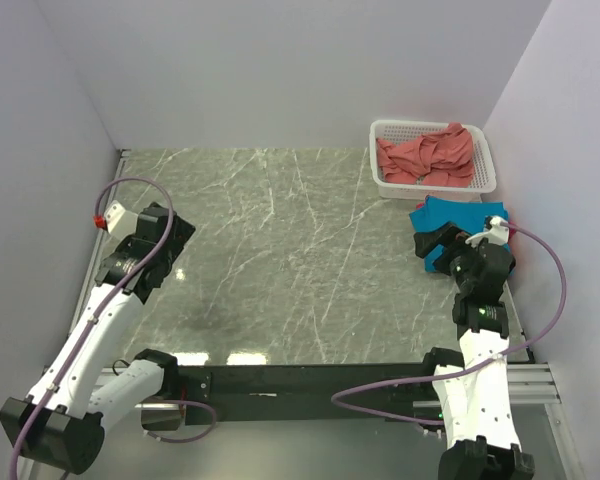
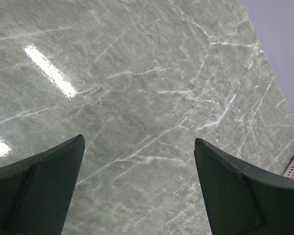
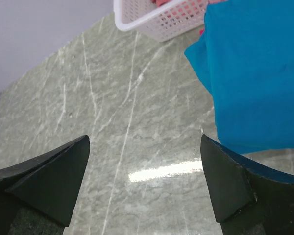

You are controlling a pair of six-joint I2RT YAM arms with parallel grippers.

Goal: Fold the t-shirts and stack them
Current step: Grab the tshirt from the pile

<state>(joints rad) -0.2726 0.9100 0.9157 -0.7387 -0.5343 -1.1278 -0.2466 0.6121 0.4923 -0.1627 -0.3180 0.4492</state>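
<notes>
The grey marble table (image 1: 270, 270) fills the middle of the top view. At its far right corner stands the white mesh basket (image 1: 384, 182), and bunched inside it lies the salmon-red shirt (image 1: 427, 157) – crumpled, not folded. Just in front of the basket, flat on the table, lies the teal shirt (image 1: 460, 212). A sliver of magenta cloth (image 3: 202, 33) shows at its edge nearest the basket (too little to say how it lies).

The right gripper (image 3: 145, 138) hovers at the teal shirt's near left edge, jaws wide apart and holding nothing. The left gripper (image 2: 138, 139) hangs over bare marble well away on the left, equally spread and empty.

The shirts look thin, light and limp – they should sag and drag rather than keep any shape. The salmon one is probably best pinched at a raised ridge on top of the heap, then taken at the shoulders or hem corners for spreading.
</notes>
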